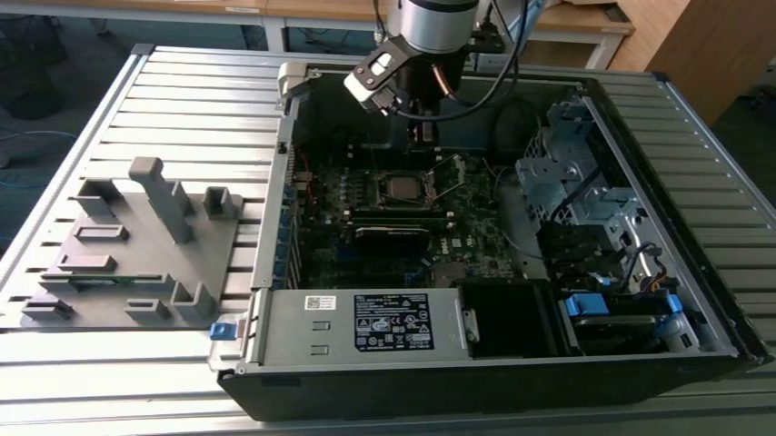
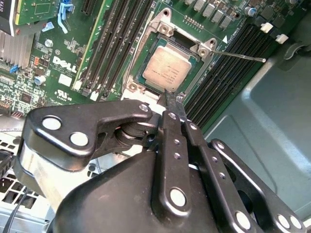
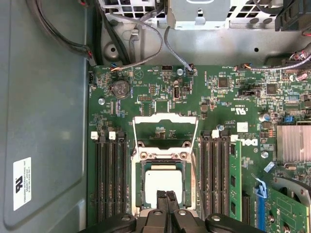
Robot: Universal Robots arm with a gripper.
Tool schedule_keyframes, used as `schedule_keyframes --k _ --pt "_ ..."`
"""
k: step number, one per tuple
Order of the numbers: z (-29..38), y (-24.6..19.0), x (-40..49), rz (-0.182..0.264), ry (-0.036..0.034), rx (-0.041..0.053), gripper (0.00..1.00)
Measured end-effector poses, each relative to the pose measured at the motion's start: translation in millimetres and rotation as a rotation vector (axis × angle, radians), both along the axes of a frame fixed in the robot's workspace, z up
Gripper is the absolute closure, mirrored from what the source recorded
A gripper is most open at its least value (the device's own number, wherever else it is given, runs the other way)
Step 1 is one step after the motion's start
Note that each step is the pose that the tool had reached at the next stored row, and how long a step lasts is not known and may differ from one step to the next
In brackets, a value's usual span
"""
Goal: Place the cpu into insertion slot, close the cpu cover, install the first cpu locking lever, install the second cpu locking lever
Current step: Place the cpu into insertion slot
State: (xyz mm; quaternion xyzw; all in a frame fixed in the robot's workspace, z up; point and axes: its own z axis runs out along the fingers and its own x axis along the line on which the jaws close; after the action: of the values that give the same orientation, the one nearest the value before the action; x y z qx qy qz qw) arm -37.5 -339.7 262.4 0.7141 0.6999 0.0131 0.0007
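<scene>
Tabletop [image 1: 145,100]: ribbed metal slats, carrying everything.
Computer case [image 1: 485,391]: black, lying open on the tabletop.
Grey fixture [image 1: 134,263]: moulded block with upright posts, beside the case on the exterior view's left.
Power supply [image 1: 303,327]: labelled silver box at the case's near edge.
Drive cage [image 1: 570,173]: bare metal, on the exterior view's right.
Coin battery [image 3: 120,89]: on the green motherboard [image 3: 228,97].
Heatsink [image 3: 294,143]: finned, silver.

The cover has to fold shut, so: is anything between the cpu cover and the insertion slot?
The cpu lies seated in the insertion slot. The cpu cover is folded open beyond it. Only the gripper, its tips over the cpu's edge opposite the hinge, seems to sit in the cover's swing path.
</scene>
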Motion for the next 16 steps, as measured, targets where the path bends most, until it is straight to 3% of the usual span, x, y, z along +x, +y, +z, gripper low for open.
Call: schedule_keyframes --k 16 --pt "0.0 0.0 5.5 0.0 0.0 -0.0001 0.9"
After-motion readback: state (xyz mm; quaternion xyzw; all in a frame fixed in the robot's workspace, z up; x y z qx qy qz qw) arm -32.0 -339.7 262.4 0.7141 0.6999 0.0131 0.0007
